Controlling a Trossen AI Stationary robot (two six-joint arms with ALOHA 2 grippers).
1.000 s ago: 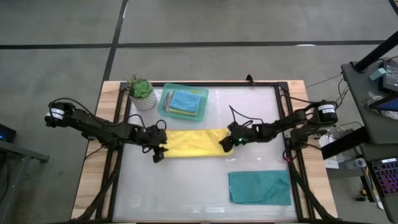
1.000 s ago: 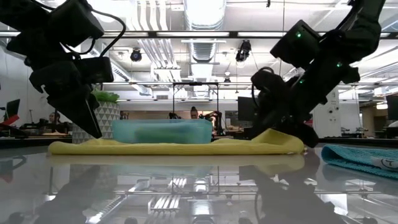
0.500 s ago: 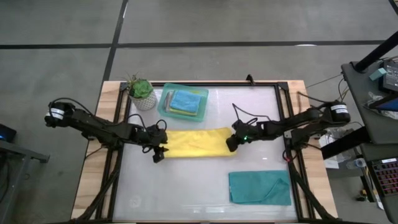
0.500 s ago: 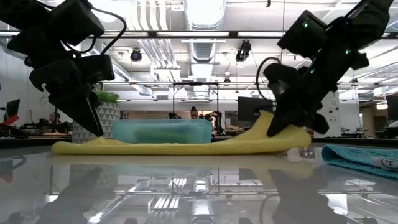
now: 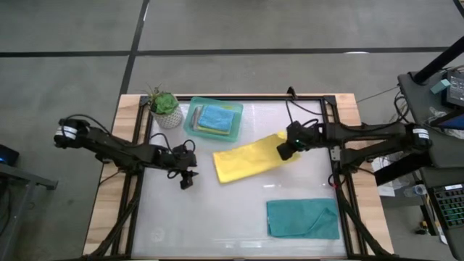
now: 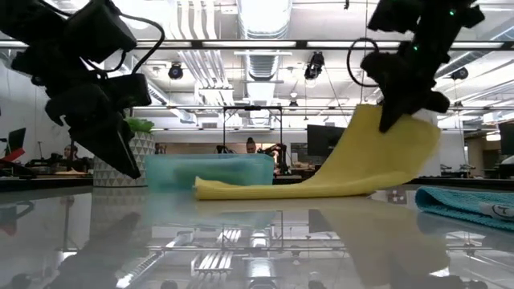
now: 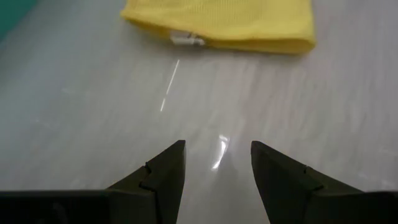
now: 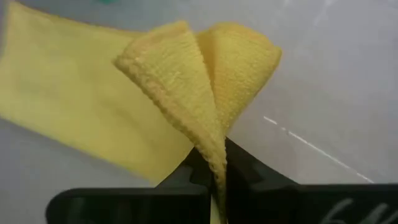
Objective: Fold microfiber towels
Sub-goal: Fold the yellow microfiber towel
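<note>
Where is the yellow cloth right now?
Mid-table in the high view: the yellow towel lies just below the tray, its right end lifted by the right gripper.

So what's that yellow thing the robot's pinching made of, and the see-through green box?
The yellow towel looks like soft fuzzy cloth: its surface shows tiny loops, and it droops from the right gripper. The box seems to be smooth plastic, since it is cloudy and you can half see through it.

Yellow towel (image 5: 248, 162) lifted at one end; teal towel (image 5: 302, 218) lies flat
</note>
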